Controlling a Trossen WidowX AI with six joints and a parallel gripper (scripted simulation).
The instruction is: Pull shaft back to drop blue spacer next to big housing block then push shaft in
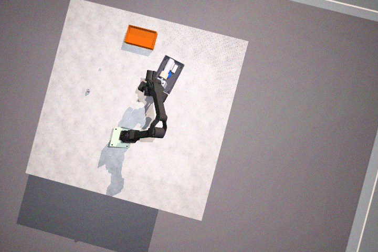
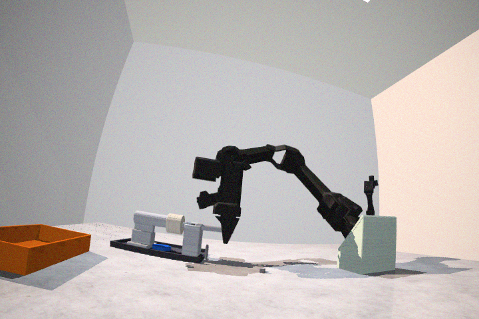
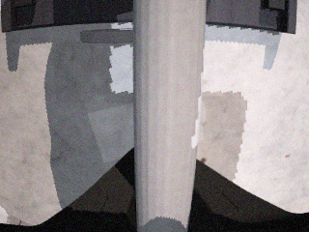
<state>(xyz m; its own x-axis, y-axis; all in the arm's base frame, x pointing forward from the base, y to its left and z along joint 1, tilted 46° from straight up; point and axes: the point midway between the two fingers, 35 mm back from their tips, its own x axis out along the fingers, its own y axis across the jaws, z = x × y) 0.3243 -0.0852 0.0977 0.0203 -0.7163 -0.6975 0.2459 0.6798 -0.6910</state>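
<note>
My gripper [image 2: 225, 236] [image 3: 154, 158] is shut on the light grey shaft [image 2: 211, 228] [image 3: 168, 97], outside the end post [image 2: 193, 238] of the dark tray [image 1: 177, 75] [image 2: 127, 246]. The arm hides the fingers in the top view. The blue spacer [image 1: 169, 75] [image 2: 161, 246] lies flat low down on the tray, off the shaft line. A cream spacer [image 1: 164, 74] [image 2: 175, 223] is still up on the shaft line, between the post and the thick grey cylinder [image 1: 169, 64] [image 2: 157, 219] at the housing block [image 2: 143, 236]. The shaft's inner end is hidden.
An orange open bin [image 1: 140, 38] [image 2: 59, 248] stands beyond the tray. The arm's mint-green base [image 1: 115, 137] [image 2: 377, 244] is at the other side. A small grey object [image 1: 87, 91] lies on the table, left of the arm in the top view.
</note>
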